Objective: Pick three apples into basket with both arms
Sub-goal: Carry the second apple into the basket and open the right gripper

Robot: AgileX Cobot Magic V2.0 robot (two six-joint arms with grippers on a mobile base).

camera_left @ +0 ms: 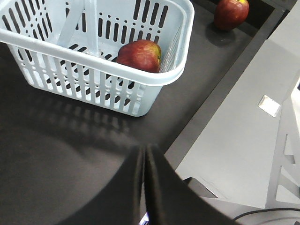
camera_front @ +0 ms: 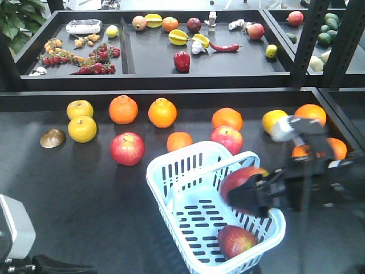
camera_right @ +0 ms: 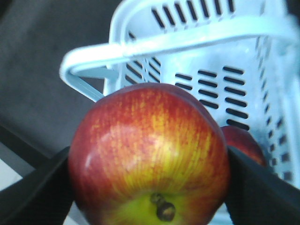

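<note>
Front view: the right gripper (camera_front: 254, 194) pinches an apple (camera_front: 239, 181) above the basket (camera_front: 171, 171)'s right rim; a second apple (camera_front: 236, 240) lies inside, in the near right corner. Left wrist view: the left gripper (camera_left: 144, 157), fingers (camera_left: 161, 185) pressed together, hangs apart from the basket; a third apple (camera_left: 230, 13) rests on the table (camera_left: 56, 154) beyond. Right wrist view: the pinched apple shows its stem.

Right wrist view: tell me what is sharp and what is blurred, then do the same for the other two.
Right wrist view: the held apple is fairly sharp, the basket behind it soft. Front view: the right gripper looks smeared by motion blur, the fruit farther back crisp. Left wrist view: basket sharp, its soft shadow on the dark table.
</note>
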